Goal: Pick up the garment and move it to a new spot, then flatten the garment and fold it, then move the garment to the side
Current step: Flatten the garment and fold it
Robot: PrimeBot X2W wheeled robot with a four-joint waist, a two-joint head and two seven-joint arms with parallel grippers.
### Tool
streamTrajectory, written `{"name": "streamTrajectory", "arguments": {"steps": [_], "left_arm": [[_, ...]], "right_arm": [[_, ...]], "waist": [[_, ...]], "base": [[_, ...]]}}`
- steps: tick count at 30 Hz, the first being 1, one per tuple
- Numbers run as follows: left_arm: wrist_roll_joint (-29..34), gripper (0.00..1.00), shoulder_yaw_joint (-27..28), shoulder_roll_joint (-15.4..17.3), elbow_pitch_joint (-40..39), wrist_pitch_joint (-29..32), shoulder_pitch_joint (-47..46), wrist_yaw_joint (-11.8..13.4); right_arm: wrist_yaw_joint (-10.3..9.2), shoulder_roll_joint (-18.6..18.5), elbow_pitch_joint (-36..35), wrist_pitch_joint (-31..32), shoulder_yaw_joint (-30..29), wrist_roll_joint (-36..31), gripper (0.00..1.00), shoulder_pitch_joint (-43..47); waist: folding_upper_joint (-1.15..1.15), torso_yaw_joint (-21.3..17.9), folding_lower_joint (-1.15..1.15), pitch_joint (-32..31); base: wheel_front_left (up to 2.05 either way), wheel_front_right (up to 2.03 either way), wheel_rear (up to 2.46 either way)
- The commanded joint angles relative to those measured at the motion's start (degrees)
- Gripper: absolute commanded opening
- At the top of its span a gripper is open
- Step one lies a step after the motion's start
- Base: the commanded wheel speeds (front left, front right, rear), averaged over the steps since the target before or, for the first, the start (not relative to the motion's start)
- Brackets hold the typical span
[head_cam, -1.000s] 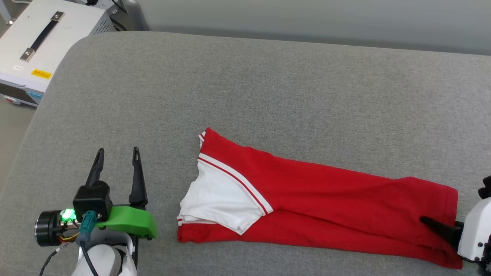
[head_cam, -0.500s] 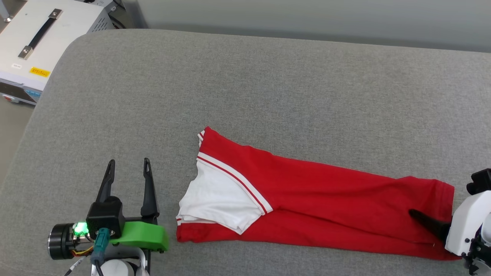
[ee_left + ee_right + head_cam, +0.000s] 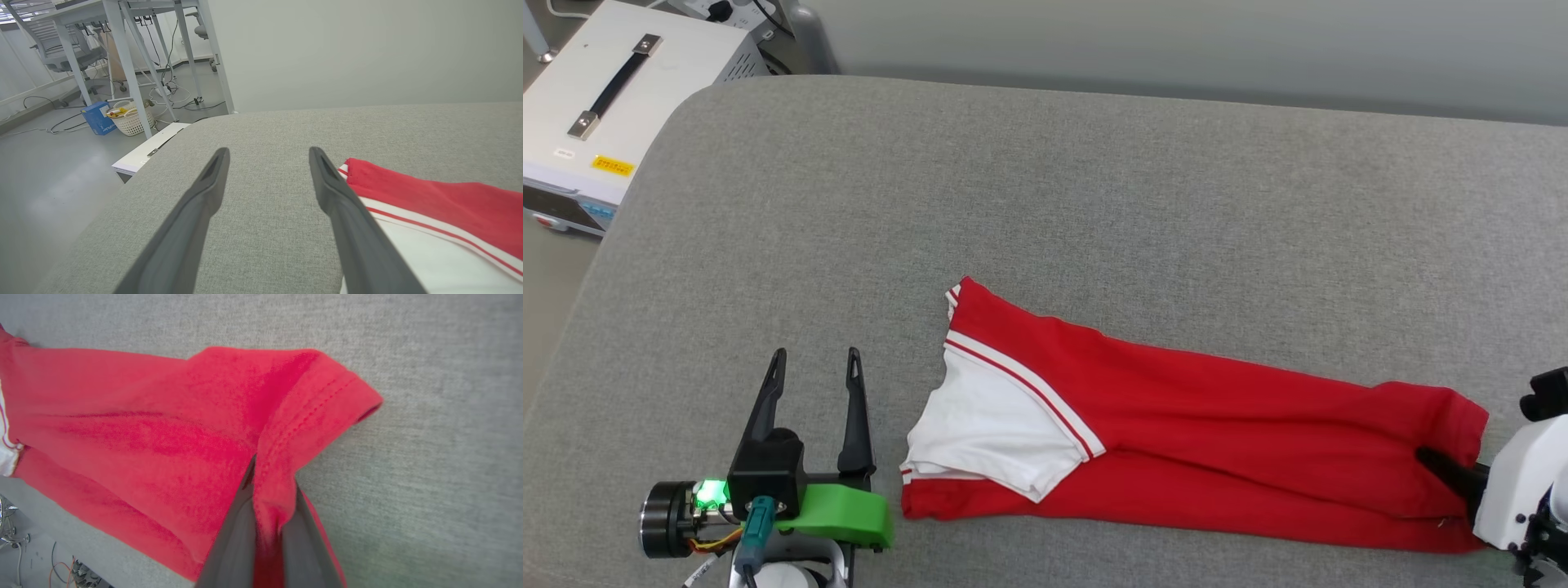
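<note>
The garment (image 3: pixel 1192 433) lies folded into a long red strip across the grey cushion (image 3: pixel 1054 188), its white sleeve (image 3: pixel 988 433) with striped trim at the left end. My right gripper (image 3: pixel 1433 463) is shut on the red hem at the strip's right end; in the right wrist view the hem (image 3: pixel 294 428) bunches up between the two fingers of the right gripper (image 3: pixel 267 477). My left gripper (image 3: pixel 817 363) stands open just left of the sleeve, touching nothing. In the left wrist view its right finger (image 3: pixel 343 204) runs beside the garment's collar edge (image 3: pixel 408 192).
A white equipment case (image 3: pixel 596 139) with a black handle sits past the cushion's far left corner. The left wrist view shows floor, table legs, a blue box (image 3: pixel 98 117) and a white basket (image 3: pixel 130 120) beyond the cushion. Bare cushion stretches behind the garment.
My right gripper has shut on the garment's right hem, which now puckers. My left gripper has moved right, closer to the sleeve. The head camera has shifted slightly.
</note>
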Motion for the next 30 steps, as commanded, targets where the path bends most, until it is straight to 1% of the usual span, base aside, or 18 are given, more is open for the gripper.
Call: {"name": "streamTrajectory", "arguments": {"steps": [1, 5, 9, 11, 14, 18, 23, 26, 30], "left_arm": [[0.66, 1.0, 0.25, -0.33, -0.09, -0.34, 1.22, -0.33], [1.33, 1.0, 0.33, -0.36, 0.0, -0.34, 1.86, -0.71], [1.7, 1.0, 0.33, -0.38, 0.27, -0.34, 2.37, -0.92], [1.79, 1.0, 0.25, -0.38, 0.44, -0.34, 2.6, -1.1], [1.92, 1.0, 0.2, -0.37, 0.64, -0.34, 2.97, -1.24], [2.07, 1.0, 0.25, -0.25, 0.88, -0.34, 3.45, -1.28], [2.18, 1.0, 0.2, -0.14, 1.13, -0.34, 3.73, -1.33], [2.21, 1.0, 0.05, -0.16, 1.14, -0.34, 3.66, -1.42], [2.32, 1.0, -0.34, -0.23, 1.29, -0.34, 3.28, -1.59]], "right_arm": [[-0.08, -1.42, 1.05, -0.7, -0.36, 0.44, 0.0, -0.45], [-0.08, -4.13, 2.38, -1.79, -1.91, 0.61, 0.0, 0.0], [-0.08, -6.87, 4.46, -2.82, -3.36, -0.9, 0.0, 0.92], [-0.08, -7.51, 4.72, -2.86, -3.95, -0.6, 0.0, 1.52], [-0.08, -7.63, 3.29, -2.94, -4.57, 0.57, 0.0, 2.37], [-0.08, -7.35, -1.42, -2.73, -4.95, 2.76, 0.0, 3.51], [-0.08, -6.55, -9.79, -0.79, -4.68, 6.29, 0.0, 4.55], [-0.08, -5.87, -13.76, 0.5, -4.17, 7.1, 0.0, 4.23], [-0.08, -4.41, -17.51, 2.68, -2.05, 5.6, 0.0, 2.4]], "waist": [[0.0, -0.06, 0.0, -0.4], [0.0, -0.18, 0.0, -1.05], [0.0, -0.22, 0.0, -1.63], [0.0, -0.23, 0.0, -1.97], [0.0, -0.34, 0.0, -2.53], [0.0, -0.66, 0.0, -3.23], [0.0, -0.97, 0.0, -3.76], [0.0, -1.03, 0.0, -3.77], [0.0, -0.88, 0.0, -3.49]], "base": [[0.0, 0.0, 0.0], [0.0, 0.0, 0.0], [0.0, 0.0, 0.0], [0.0, 0.0, 0.0], [0.0, 0.0, 0.0], [0.0, 0.0, 0.0], [0.0, 0.0, 0.0], [0.0, 0.0, 0.0], [0.0, 0.0, 0.0]]}}
